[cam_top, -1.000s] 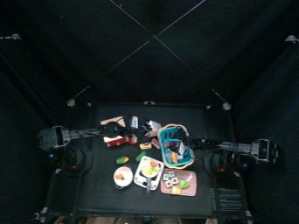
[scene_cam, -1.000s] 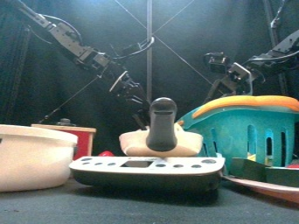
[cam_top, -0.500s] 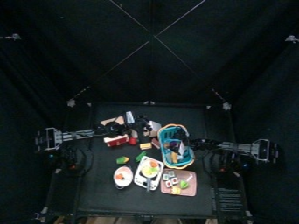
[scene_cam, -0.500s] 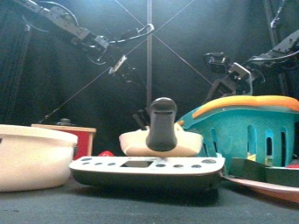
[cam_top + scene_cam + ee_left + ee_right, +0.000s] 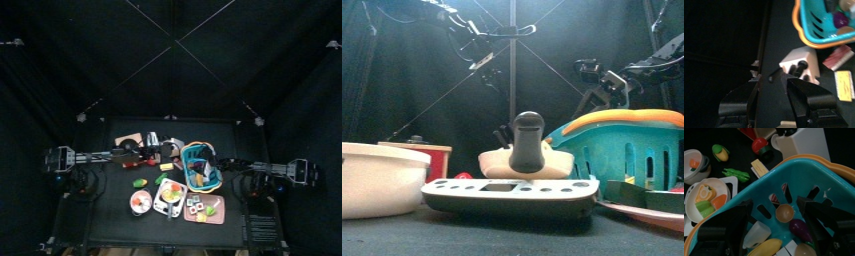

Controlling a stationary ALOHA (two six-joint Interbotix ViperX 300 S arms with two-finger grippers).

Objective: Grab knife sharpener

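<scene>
Here, knife sharpener (image 5: 803, 70) just beyond left gripper (image 5: 784, 82), jaws apart, empty.

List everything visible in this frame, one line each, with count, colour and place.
knife sharpener: one, cream with black handle, mid-table behind the toy stove.
toy stove: one, white and black, front centre.
basket: one, teal with orange rim, right side, holding toy food.
bowl: one, white, front left.
red box: one, behind the bowl.
frying pan: one, white, with food pieces, near the basket.
left tool: one, black, open, raised high at left.
right tool: one, black, open, above the basket.
</scene>
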